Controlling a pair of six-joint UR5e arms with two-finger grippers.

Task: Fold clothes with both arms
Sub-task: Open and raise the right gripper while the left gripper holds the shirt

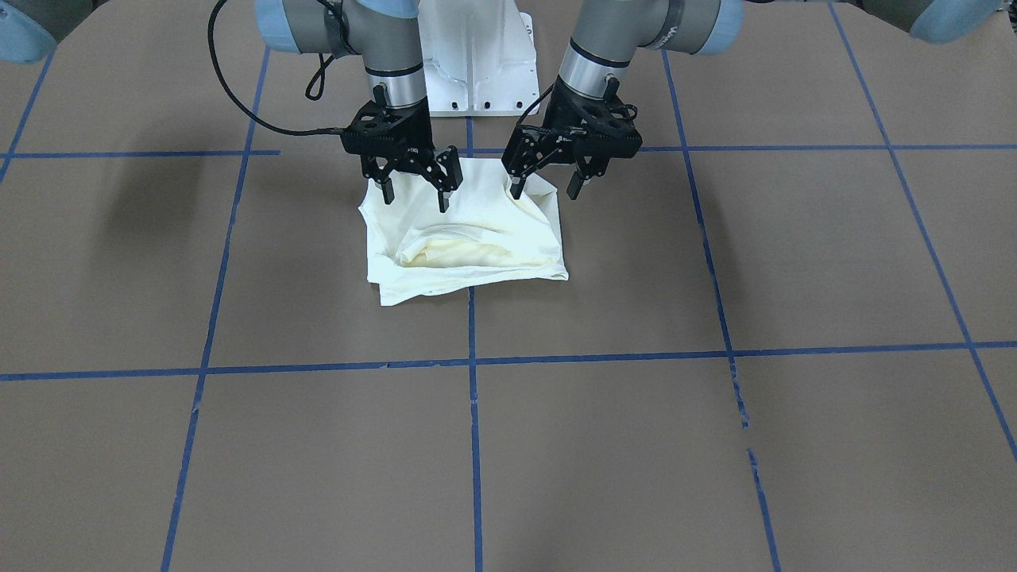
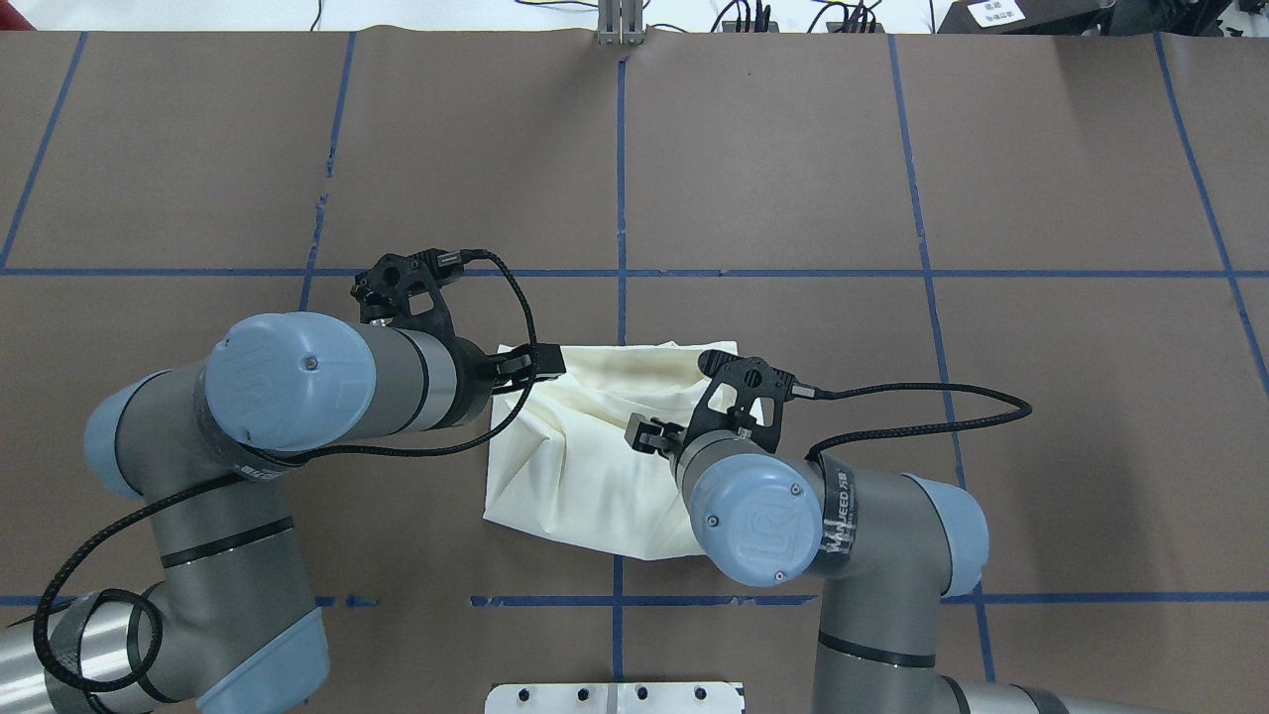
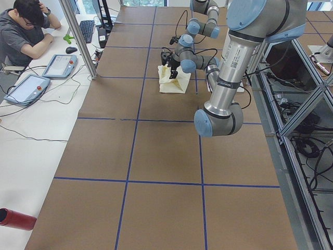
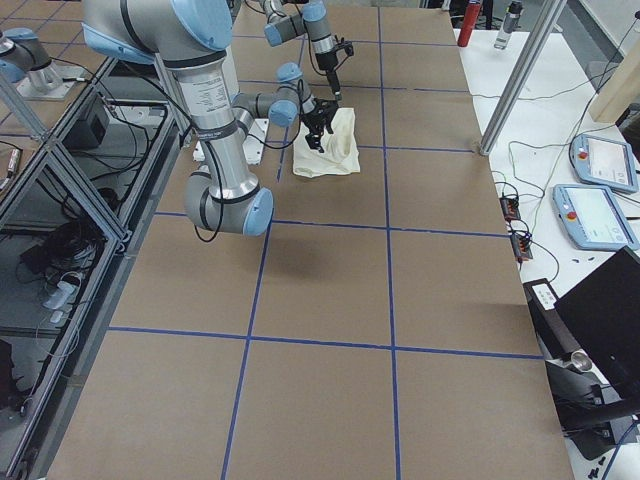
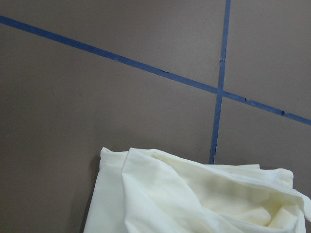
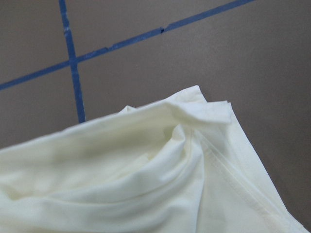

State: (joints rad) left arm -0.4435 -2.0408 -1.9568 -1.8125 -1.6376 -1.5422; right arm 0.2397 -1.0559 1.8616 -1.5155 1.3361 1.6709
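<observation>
Near the middle of the robot's edge of the big brown surface [image 1: 715, 445], both arms reach out and bend down side by side. The left arm [image 2: 288, 382] and the right arm [image 2: 763, 521] point at different spots.

Under them lies the cream shirt [image 1: 469, 238]. It is folded into a small, lumpy square with the plain side up, and it sits on the blue tape line [image 1: 474, 445] that runs down the middle of the surface.

The left tool [image 1: 545, 193] is spread wide and holds nothing. The right tool [image 1: 415, 202] is spread wide too, with nothing in it. The left one hangs near the edge of the shirt that is farthest from the robot, the right one over the middle. The tips do not touch the cloth.

I think the folding is almost done, but the bundle looks puffy. For one more fold, both tools need to go down together, pinch the two corners nearest the robot, and carry them over to the far edge at the same speed so the cloth stays even.
</observation>
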